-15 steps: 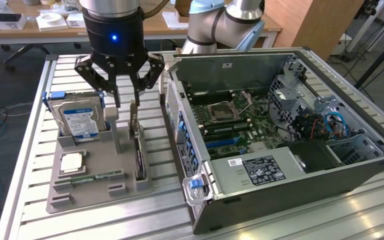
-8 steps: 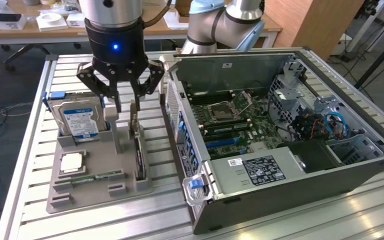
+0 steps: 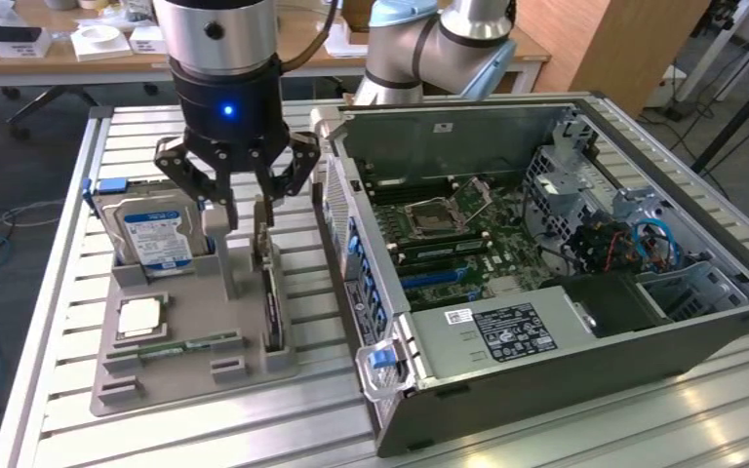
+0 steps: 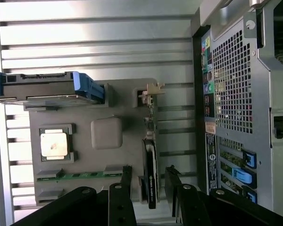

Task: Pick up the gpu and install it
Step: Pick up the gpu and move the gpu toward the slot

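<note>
- Gripper [image 4: 149, 170] is closest to the wrist cam, jaws part open, nothing clamped between them.
- gpu [image 3: 272, 297] stands on its edge in a slot of the grey holder tray [image 3: 167, 380], right below the gripper. It lines up with the gap, one finger on either side, and from what I can see neither is pressing on the card.
- Hard drive [image 3: 153, 229], CPU [image 3: 137, 317] and RAM stick [image 3: 190, 343] sit in that same tray.
- Open PC case [image 3: 570, 390] is just beside the tray, on the gpu's side of it.
</note>
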You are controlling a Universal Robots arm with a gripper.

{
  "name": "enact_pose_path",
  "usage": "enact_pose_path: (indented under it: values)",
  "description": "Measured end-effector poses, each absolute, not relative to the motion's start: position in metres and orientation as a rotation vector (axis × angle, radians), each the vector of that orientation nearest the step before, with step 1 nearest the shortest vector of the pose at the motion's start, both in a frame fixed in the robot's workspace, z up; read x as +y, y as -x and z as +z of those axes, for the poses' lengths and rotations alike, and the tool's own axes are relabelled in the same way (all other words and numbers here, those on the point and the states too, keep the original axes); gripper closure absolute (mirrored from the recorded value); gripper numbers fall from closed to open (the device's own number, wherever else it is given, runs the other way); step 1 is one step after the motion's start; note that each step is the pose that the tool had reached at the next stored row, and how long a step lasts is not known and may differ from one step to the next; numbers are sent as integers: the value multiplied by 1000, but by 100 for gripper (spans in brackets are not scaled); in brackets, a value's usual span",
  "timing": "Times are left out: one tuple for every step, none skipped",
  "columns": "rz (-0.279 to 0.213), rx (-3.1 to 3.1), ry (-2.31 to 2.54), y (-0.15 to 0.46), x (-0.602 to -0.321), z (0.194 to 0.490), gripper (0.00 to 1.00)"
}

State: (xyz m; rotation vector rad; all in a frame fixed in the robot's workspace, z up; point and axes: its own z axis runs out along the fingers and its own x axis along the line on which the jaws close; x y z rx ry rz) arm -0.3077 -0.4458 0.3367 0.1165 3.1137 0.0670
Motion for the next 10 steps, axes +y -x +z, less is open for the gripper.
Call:
enact_pose_path:
  values:
    - [67, 3114, -117, 308, -446, 335, 59]
    - [67, 3114, -116, 308, -446, 333, 59]
    - [67, 3114, -117, 308, -446, 332, 59]
    - [67, 3114, -117, 308, -446, 330, 59]
    - [67, 3114, -117, 308, -446, 329, 59]
    - [67, 3114, -117, 308, -446, 327, 59]
    - [67, 3114, -117, 308, -446, 326, 59]
    - [67, 3114, -117, 308, -446, 325, 59]
    - [67, 3114, -117, 308, -446, 323, 59]
    - [67, 3114, -117, 308, -446, 323, 59]
